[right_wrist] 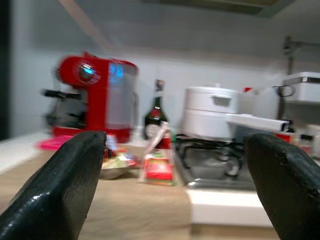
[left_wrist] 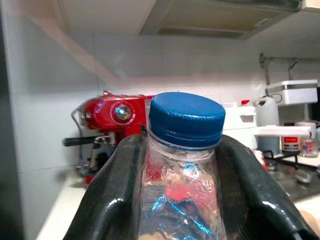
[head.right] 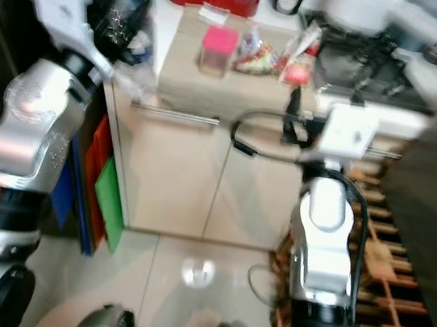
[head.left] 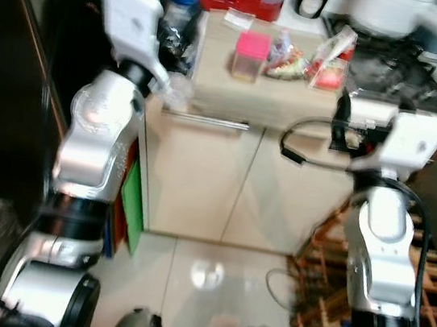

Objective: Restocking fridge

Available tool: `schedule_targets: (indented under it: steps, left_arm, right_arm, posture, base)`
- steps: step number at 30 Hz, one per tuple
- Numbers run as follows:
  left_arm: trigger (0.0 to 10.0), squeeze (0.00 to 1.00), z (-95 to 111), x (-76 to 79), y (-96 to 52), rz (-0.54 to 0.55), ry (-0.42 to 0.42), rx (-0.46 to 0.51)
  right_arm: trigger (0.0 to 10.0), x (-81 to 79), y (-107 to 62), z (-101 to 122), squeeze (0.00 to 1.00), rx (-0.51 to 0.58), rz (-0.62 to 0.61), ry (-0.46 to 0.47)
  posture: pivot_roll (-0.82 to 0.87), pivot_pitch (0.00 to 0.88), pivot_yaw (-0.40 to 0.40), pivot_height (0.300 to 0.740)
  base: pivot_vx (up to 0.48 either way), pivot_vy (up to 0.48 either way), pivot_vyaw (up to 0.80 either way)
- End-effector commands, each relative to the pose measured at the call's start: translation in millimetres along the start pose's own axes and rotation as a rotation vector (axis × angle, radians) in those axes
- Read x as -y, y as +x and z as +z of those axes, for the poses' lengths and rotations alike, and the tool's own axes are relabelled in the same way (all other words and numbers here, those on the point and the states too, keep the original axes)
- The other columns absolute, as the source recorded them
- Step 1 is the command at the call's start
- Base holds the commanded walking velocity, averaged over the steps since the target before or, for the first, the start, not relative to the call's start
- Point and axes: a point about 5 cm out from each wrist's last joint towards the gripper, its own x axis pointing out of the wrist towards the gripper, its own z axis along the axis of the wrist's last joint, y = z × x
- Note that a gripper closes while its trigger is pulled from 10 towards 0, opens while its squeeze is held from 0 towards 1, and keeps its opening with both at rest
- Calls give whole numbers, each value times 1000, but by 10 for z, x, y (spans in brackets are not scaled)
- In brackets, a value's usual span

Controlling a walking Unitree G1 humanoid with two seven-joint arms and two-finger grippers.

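A pale cabinet (head.left: 224, 181) with a white, beige-matted counter (head.left: 215, 69) on top stands straight ahead, a long bar handle (head.left: 204, 118) running under the counter's front edge. To its right sits a gas stove (head.left: 394, 70) carrying a white pot (right_wrist: 210, 117) with a long handle. At the back of the counter a red coffee machine (left_wrist: 107, 120) stands beside a dark bottle (right_wrist: 156, 117). Low on the right, a wooden slatted rack (head.left: 327, 260) stands on the tiled floor; on the left, green and red boards (head.right: 109, 189) lean against the cabinet's side.

The left gripper (left_wrist: 182, 165) is raised at the counter's left corner, its two black fingers (left_wrist: 112, 185) clamped around a clear plastic water bottle (left_wrist: 180, 185) just below its blue cap (left_wrist: 186, 119). The right gripper (right_wrist: 175, 165) is level with the counter's front right edge, its fingers spread wide with nothing between them.

On the counter ahead lie a small jar with a pink lid (head.left: 250, 54), a bowl of wrapped sweets (head.left: 286, 59) and a red snack packet (right_wrist: 159, 162), all near one another.
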Motion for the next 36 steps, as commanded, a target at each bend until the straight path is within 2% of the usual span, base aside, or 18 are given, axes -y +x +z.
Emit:
schedule_targets:
  steps: [1,5,9,13,15,16,17,18,23,36]
  left_arm:
    - [10000,0,96,-9,30,-1,13,37]
    - [10000,0,66,18,15,-4,6,25]
    - [10000,0,-37,46,-45,17,-44,-20]
    - [10000,0,-312,49,-269,96,-185,-134]
    - [10000,0,-467,101,-461,99,-222,-195]
    - [10000,0,-467,101,-461,99,-222,-195]
    - [10000,0,-599,157,-639,86,-241,-250]
    - [10000,0,-599,157,-639,86,-241,-250]
    - [10000,0,-827,308,-891,22,-252,-349]
    - [10000,0,-858,406,-896,-54,-311,-323]
  right_arm:
    - [10000,-9,-13,-16,8,-5,7,-11]
    - [10000,-14,-23,-39,8,-14,14,-13]
    - [10000,-21,-46,-83,16,-37,24,-14]
    - [10000,2,-115,-184,16,-81,40,-25]
    - [10000,71,-233,-316,20,-143,35,-30]
    - [10000,71,-233,-316,20,-143,35,-30]
    - [10000,130,-350,-426,24,-197,26,-33]
    - [10000,130,-350,-426,24,-197,26,-33]
    - [10000,206,-498,-594,31,-271,-2,-33]
    - [10000,224,-535,-667,39,-288,-9,-42]
  posture:
    - [10,0,4,740]
    - [9,0,5,740]
    - [7,0,11,740]
    - [5,0,14,740]
    - [10,0,10,740]
    - [10,0,10,740]
    - [11,0,10,740]
    - [11,0,10,740]
    - [7,0,6,740]
    - [-8,0,13,740]
  base:
    - [-412,0,0]
    - [-97,0,0]
    - [0,0,-105]
    - [0,0,-763]
    - [0,0,-744]
    - [0,0,-744]
    - [0,0,-744]
    - [0,0,-744]
    - [0,0,-745]
    - [0,-394,-746]
